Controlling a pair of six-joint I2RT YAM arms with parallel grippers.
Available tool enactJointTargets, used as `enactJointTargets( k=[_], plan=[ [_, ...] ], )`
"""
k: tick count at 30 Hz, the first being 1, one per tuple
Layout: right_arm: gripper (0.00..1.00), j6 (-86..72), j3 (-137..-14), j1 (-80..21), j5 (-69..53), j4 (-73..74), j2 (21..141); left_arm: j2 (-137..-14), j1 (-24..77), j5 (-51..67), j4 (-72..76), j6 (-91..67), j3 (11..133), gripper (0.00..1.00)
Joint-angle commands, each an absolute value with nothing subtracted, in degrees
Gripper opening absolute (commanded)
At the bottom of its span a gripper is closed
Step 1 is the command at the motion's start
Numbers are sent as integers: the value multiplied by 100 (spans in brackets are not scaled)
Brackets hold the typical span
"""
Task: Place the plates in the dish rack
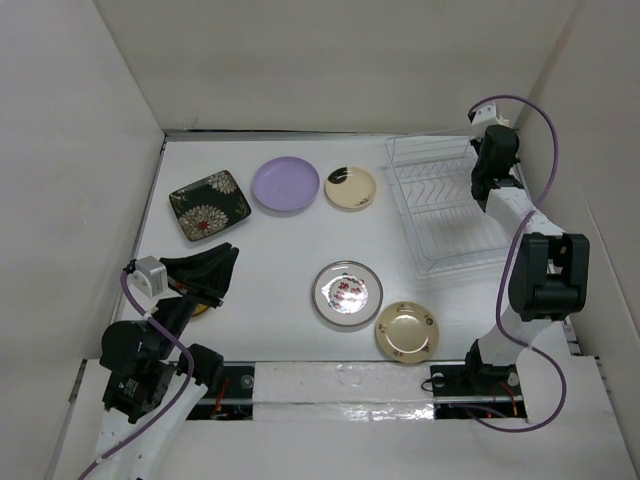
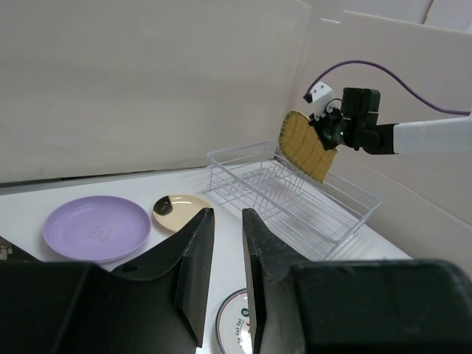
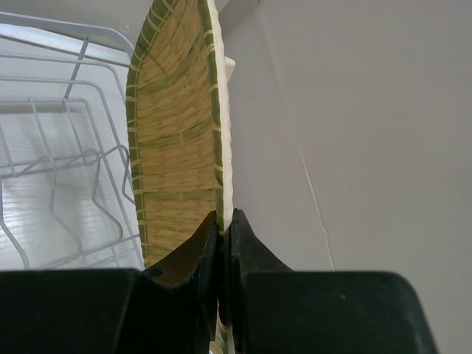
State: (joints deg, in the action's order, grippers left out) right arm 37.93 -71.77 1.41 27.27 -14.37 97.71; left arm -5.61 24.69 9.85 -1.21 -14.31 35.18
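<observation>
My right gripper (image 1: 484, 180) is shut on the edge of the yellow ribbed square plate (image 3: 181, 140) and holds it on edge, tilted, above the far right end of the white wire dish rack (image 1: 440, 205). The left wrist view shows that plate (image 2: 308, 146) in the right gripper (image 2: 333, 127) over the rack (image 2: 295, 195). My left gripper (image 1: 230, 262) is open and empty, high at the near left. On the table lie the black square floral plate (image 1: 209, 204), the lilac plate (image 1: 285, 184), the cream plate with a dark mark (image 1: 350, 187), the red-patterned plate (image 1: 347, 293) and the tan plate (image 1: 407, 331).
White walls close in the table on the left, back and right. The rack (image 3: 59, 169) stands close to the right wall. The patterned plate (image 2: 236, 324) lies just beyond my left fingers (image 2: 193, 251).
</observation>
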Motion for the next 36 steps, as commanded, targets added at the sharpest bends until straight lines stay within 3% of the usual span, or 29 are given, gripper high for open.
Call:
enactJointTargets(
  k=[1,34,36],
  plan=[
    [0,3840,-7321,88,2926,-2135,9326,-624,2505,1020,53,-1389,3700,19],
    [0,3375,-6706,35,2601,-2100,9624,-624,2505,1037,53,-1397,3691,20],
    [4,3366,-6706,35,2628,-2109,9659,-650,2505,1037,44,-1397,3691,19]
  ],
)
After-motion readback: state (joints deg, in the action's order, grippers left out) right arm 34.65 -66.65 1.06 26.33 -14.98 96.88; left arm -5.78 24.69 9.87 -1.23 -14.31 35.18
